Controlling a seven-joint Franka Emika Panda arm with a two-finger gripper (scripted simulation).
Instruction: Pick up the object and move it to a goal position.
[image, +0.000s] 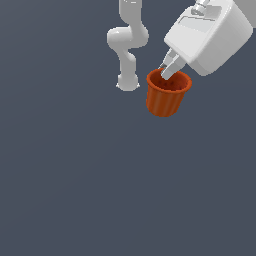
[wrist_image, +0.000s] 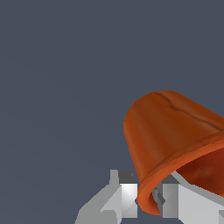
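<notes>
The orange-red ribbed cup (image: 168, 94) looks light and stiff, its tapered sides likely to slide from a side squeeze, so the thicker rim is the sensible place to pinch, and that is where the gripper (image: 169, 71) has it. One of the fingers (wrist_image: 186, 201) reaches inside the mouth and the other (wrist_image: 122, 197) sits outside the wall, narrowly parted and clenched on the rim. The cup hangs upright below the white hand, near the arm's base (image: 127, 82) in the exterior view; whether it is clear of the table (image: 75, 190) I cannot tell

Open floor (image: 75, 190) all round — no obstacles
</notes>
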